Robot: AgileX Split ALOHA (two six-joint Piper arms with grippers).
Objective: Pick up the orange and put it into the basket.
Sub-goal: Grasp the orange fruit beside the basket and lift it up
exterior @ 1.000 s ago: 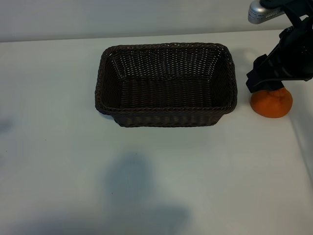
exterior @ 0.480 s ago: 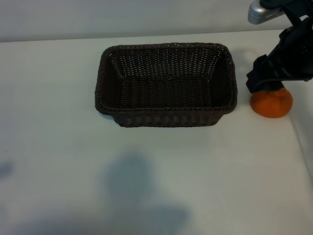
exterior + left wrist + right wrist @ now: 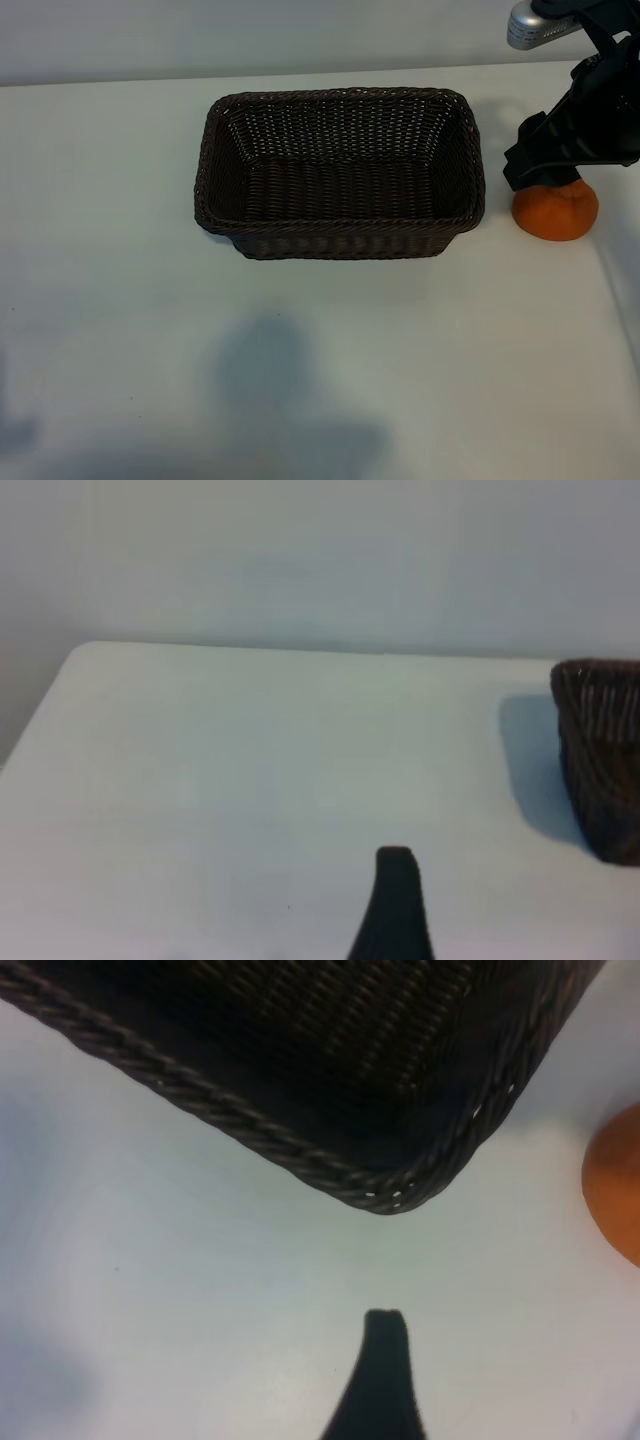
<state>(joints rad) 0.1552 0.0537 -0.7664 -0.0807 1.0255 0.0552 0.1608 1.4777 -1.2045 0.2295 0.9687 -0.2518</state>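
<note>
The orange (image 3: 556,211) sits on the white table, just right of the basket (image 3: 340,232), a dark brown woven one with nothing inside. My right gripper (image 3: 541,168) hangs right behind and above the orange, covering its top edge in the exterior view. In the right wrist view one finger (image 3: 384,1360) is over bare table near the basket's corner (image 3: 400,1185), the orange (image 3: 618,1185) lies off to the side, and nothing is between the jaws. The left arm is outside the exterior view. Its wrist view has one finger (image 3: 395,900) over bare table, with the basket's end (image 3: 605,755) far off.
The table's right edge (image 3: 615,300) runs close beside the orange. White tabletop (image 3: 300,380) spreads in front and to the left of the basket. A pale wall (image 3: 250,40) stands behind the table.
A faint shadow at the table's left edge has slid toward the front. The right arm, the orange and the basket have not moved.
</note>
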